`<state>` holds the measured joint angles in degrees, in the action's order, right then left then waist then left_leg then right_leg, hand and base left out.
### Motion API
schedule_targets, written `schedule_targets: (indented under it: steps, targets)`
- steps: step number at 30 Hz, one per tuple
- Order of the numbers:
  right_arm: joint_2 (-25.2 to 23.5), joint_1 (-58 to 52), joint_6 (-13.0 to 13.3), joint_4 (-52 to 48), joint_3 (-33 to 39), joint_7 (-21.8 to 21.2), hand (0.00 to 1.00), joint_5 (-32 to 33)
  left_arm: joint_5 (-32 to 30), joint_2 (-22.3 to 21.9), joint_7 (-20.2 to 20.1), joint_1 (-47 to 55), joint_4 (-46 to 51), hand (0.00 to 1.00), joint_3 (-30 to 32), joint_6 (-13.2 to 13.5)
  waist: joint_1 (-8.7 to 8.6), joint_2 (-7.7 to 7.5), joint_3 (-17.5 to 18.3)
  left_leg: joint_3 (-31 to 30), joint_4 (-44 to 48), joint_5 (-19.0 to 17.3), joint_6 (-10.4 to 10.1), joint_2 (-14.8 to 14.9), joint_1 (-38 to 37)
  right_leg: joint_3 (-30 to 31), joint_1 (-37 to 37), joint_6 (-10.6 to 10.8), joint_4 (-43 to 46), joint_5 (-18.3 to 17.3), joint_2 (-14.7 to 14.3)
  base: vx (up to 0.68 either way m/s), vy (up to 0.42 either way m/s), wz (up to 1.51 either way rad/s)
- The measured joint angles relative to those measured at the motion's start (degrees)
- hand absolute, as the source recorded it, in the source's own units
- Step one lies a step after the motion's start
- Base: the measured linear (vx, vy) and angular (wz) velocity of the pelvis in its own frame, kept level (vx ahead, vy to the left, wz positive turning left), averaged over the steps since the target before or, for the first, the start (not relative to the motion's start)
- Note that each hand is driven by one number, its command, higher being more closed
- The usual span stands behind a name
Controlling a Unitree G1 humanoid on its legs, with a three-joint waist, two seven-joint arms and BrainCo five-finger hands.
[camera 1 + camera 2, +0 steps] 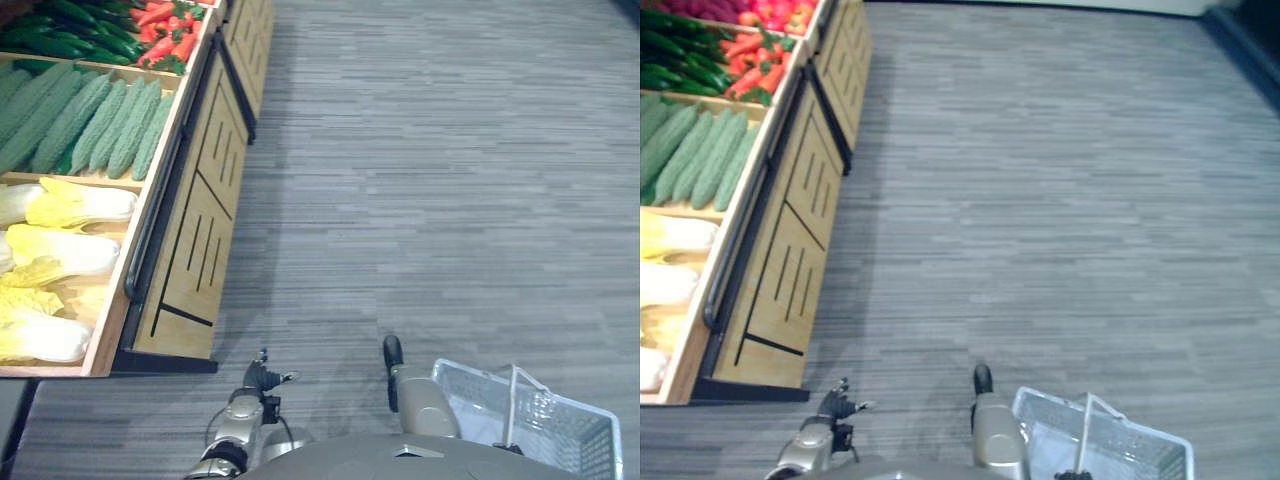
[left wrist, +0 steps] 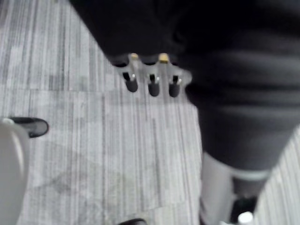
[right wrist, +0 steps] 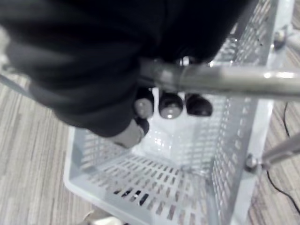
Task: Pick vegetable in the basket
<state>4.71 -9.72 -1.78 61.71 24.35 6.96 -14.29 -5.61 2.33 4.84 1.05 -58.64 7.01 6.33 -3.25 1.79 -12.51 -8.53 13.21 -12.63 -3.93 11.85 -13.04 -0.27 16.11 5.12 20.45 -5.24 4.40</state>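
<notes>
The vegetables, pale cabbages point(image 1: 70, 250) and green ridged gourds point(image 1: 95, 125), lie packed in a wooden display stand point(image 1: 195, 230), well apart from my white mesh basket point(image 1: 590, 425), which looks empty. My right robot hand point(image 3: 169, 105) is curled round its metal handle point(image 3: 234, 79). My left robot hand point(image 2: 152, 84) hangs slack, holding nothing. Reaching from here risks overstretching and swinging the basket. I can read no writing.

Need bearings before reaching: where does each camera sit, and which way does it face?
Left eye: head, looking down; produce stand left, left hand lower left, white basket lower right.
Right eye: same scene, slightly offset.
Left wrist: along left hand, onto carpet.
Right wrist: along right hand curled round basket handle, into empty basket.
Shared: eyes and right wrist show the basket.
</notes>
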Motion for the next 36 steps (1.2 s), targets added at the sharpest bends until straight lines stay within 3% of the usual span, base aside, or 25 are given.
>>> schedule_targets:
  steps: [2, 4, 5, 6, 7, 8, 10, 11, 12, 13, 15, 17, 18, 20, 23, 26, 27, 28, 30, 32, 36]
  targets:
    - [0.2, -0.6, -0.3, 0.0, 0.0, 0.0, 1.0, 0.0, 0.0, -1.3, 0.1, 1.8, 0.2, 0.0, 2.4, 0.6, 0.59, 0.82, 0.5, -2.4, 4.7, 3.7, -1.8, 1.1, 0.8, -4.2, -2.4, -3.3, 5.4, -5.4, 0.8, 0.49, -0.359, 1.07]
    - [0.7, -0.8, -0.5, 0.0, -0.5, -0.2, 1.0, 0.0, 0.1, -2.0, 0.1, 2.1, 0.1, 0.0, 2.7, 0.5, 0.14, 1.02, 0.7, -1.9, 12.8, 7.3, -5.3, 2.0, 6.7, -9.9, -6.5, -3.8, 2.9, -7.3, 2.6, 0.41, -0.271, 1.67]
    - [0.5, -1.2, -0.9, 0.2, -0.5, -0.2, 1.0, 0.1, 1.2, -1.6, 0.0, 2.0, 0.2, 0.0, 2.3, 0.6, 0.62, 0.63, 0.3, 6.1, 20.3, 4.7, -5.6, 4.2, 12.0, -15.8, -13.0, -4.1, -2.2, -6.9, 3.8, 0.34, -0.226, 1.76]
    - [0.5, -1.5, -0.9, 0.2, -0.8, -0.2, 1.0, 0.1, 1.9, -1.2, 0.1, 2.0, 0.2, 0.0, 2.3, 0.6, 0.95, 0.28, 0.2, 11.5, 21.5, 2.8, -5.6, 4.8, 13.1, -17.7, -16.1, -4.5, -4.4, -6.6, 4.1, 0.37, -0.241, 1.99]
    - [0.7, -1.3, -0.9, 0.5, -2.0, -0.2, 1.0, 0.1, 2.4, -0.7, 0.1, 2.3, 0.3, 0.0, 2.3, 0.6, 1.68, -0.46, 0.4, 20.8, 20.7, 0.5, -5.3, 4.7, 14.4, -21.7, -20.4, -4.4, -7.6, -6.4, 5.3, 0.25, -0.136, 1.66]
    - [1.5, -0.7, -1.0, 0.5, -3.3, -0.3, 1.0, 0.0, 2.6, -0.8, 0.1, 2.3, 0.8, 0.0, 2.0, 0.6, 2.32, -0.38, 0.4, 27.7, 17.5, -0.1, -4.8, 2.8, 16.0, -26.0, -23.0, -4.2, -9.4, -6.3, 6.3, 0.22, -0.107, 1.68]
    - [2.4, 0.4, -1.0, 0.5, -4.2, -0.3, 1.0, 0.1, 2.7, -1.2, 0.0, 2.3, 1.2, 0.0, 1.0, 0.6, 2.75, 0.41, 0.9, 38.0, 11.7, 3.7, -1.5, 0.8, 18.4, -32.3, -25.2, -2.9, -11.2, -6.6, 6.4, 0.17, -0.024, 1.63]
    - [2.5, 1.2, -1.0, 0.5, -4.2, -0.2, 1.0, 0.5, 2.7, -1.1, 0.0, 2.3, 1.1, 0.0, 0.8, 0.4, 2.83, 0.97, 1.3, 47.9, 7.7, 5.0, 4.5, 0.1, 19.2, -36.5, -27.0, -1.1, -11.7, -7.3, 5.7, 0.23, 0.027, 2.12]
    - [2.4, 2.5, -0.9, 0.5, -4.3, -0.3, 1.0, 0.6, 2.7, -0.9, -0.2, 2.6, 1.1, 0.0, 0.9, 0.1, 3.09, 0.3, 2.0, 49.4, 5.1, 3.8, 6.9, -1.9, 18.9, -39.5, -28.1, 0.2, -11.3, -8.1, 6.0, 0.2, 0.055, 1.96]
    - [2.3, 2.9, -0.9, 0.6, -4.3, -0.3, 1.0, 0.7, 3.0, -0.7, -0.3, 2.6, 1.2, 0.0, 1.2, 0.2, 3.23, -0.48, 2.2, 47.9, 3.6, 3.8, 7.3, -3.5, 18.9, -40.4, -28.4, 0.6, -10.8, -8.3, 6.6, 0.23, 0.08, 1.74]
    - [3.3, 4.1, -0.6, 0.2, -4.3, 0.0, 1.0, 0.5, 2.9, -0.5, -1.1, 2.3, 0.8, 0.0, 1.4, -0.4, 3.8, -1.11, 2.6, 39.7, -3.7, 5.4, 8.2, -9.0, 16.4, -41.1, -27.8, 0.9, 1.6, -8.3, 11.1, 0.25, 0.115, 1.77]
    - [3.3, 4.0, -0.5, 0.0, -4.3, -0.1, 1.0, 0.4, 3.0, -0.4, -1.3, 2.4, 0.6, 0.0, 1.4, -0.6, 3.63, -1.36, 2.8, 36.9, -5.4, 5.9, 8.0, -10.2, 15.4, -39.1, -26.0, 1.4, 9.5, -6.9, 13.2, 0.3, 0.041, 1.42]
    - [2.0, 6.0, -0.4, -0.6, -4.6, -0.2, 1.0, 1.3, 2.8, 1.6, -2.0, 2.3, 0.9, 0.0, 1.0, -0.9, 3.75, -1.74, 2.5, 31.0, -6.4, 6.5, 8.3, -10.0, 13.7, -27.4, -19.0, 2.5, 22.0, -8.9, 12.2, 0.36, -0.049, 1.7]
    - [0.2, 6.6, 0.4, -1.8, -5.3, -0.1, 1.0, 2.0, 2.4, 3.6, -2.0, 2.8, 0.1, 0.0, 1.0, -1.3, 3.59, -2.13, 2.6, 27.3, -7.5, 7.3, 7.7, -9.6, 11.8, -22.5, -15.9, 2.0, 20.9, -10.7, 10.3, 0.32, -0.09, 1.53]
    - [-0.2, 6.7, 1.6, -2.2, -7.0, -0.3, 1.0, 2.5, 2.4, 4.3, -2.0, 4.3, 0.0, 0.0, 0.9, -1.7, 3.55, -1.83, 2.8, 21.2, -9.5, 8.0, 5.7, -8.1, 9.6, -14.8, -12.8, 2.9, 9.1, -11.0, 8.5, 0.28, -0.15, 1.21]
    - [-1.0, 7.2, 1.6, -2.1, -6.6, -0.2, 1.0, 4.9, 2.6, 5.0, -1.9, 5.1, 0.0, 0.0, 1.0, -1.7, 3.67, -2.95, 3.4, 16.2, -10.7, 8.3, 1.8, -6.9, 9.0, -7.1, -10.2, 2.8, -0.7, -3.9, 9.0, 0.21, -0.308, 0.97]
    - [-2.4, 7.1, 1.6, -1.4, -6.0, -0.2, 1.0, 6.2, 2.8, 6.1, -1.9, 5.9, 0.0, 0.0, 1.0, -1.7, 3.69, -5.15, 4.1, 14.4, -11.5, 8.4, -0.2, -7.3, 8.5, -4.1, -9.4, 3.1, -3.2, 4.3, 9.8, 0.18, -0.42, 0.61]
    - [-2.6, 7.2, 1.6, -0.8, -5.8, -0.3, 1.0, 6.5, 2.9, 6.6, -1.9, 5.9, -0.1, 0.0, 1.2, -2.0, 3.77, -5.88, 4.2, 13.8, -12.2, 8.4, -1.1, -7.0, 7.9, -3.3, -10.0, 4.5, -2.5, 1.7, 9.6, 0.19, -0.519, 0.48]
    - [-2.2, 7.9, 1.7, 0.0, -5.3, -0.5, 1.0, 7.1, 4.4, 4.3, -1.9, 5.8, 0.0, 0.0, 3.0, -1.9, 4.22, -3.38, 4.4, 14.5, -14.6, 9.8, -4.1, -3.0, 7.6, -4.3, -12.1, 3.2, -8.0, -1.2, 5.6, 0.12, -0.395, -0.07]
    - [-0.4, 7.9, 1.7, 0.1, -5.0, -0.5, 1.0, 7.2, 5.0, 2.3, -1.8, 5.7, -0.1, 0.0, 4.6, -2.0, 3.51, -0.67, 4.4, 15.2, -15.4, 11.1, -5.7, -0.4, 7.5, -5.5, -13.6, 2.0, -10.6, -0.2, 2.9, 0.07, -0.263, -0.04]
    - [1.2, 5.3, 1.0, 0.5, -4.3, -0.2, 1.0, 8.5, 7.6, 1.4, -0.8, 5.7, 2.6, 0.0, 10.4, -1.0, 3.64, 0.45, 5.6, 19.5, -15.1, 12.6, -6.4, 2.5, 5.1, -5.3, -18.0, -0.2, -15.6, 1.5, -0.7, 0.06, -0.146, -0.12]
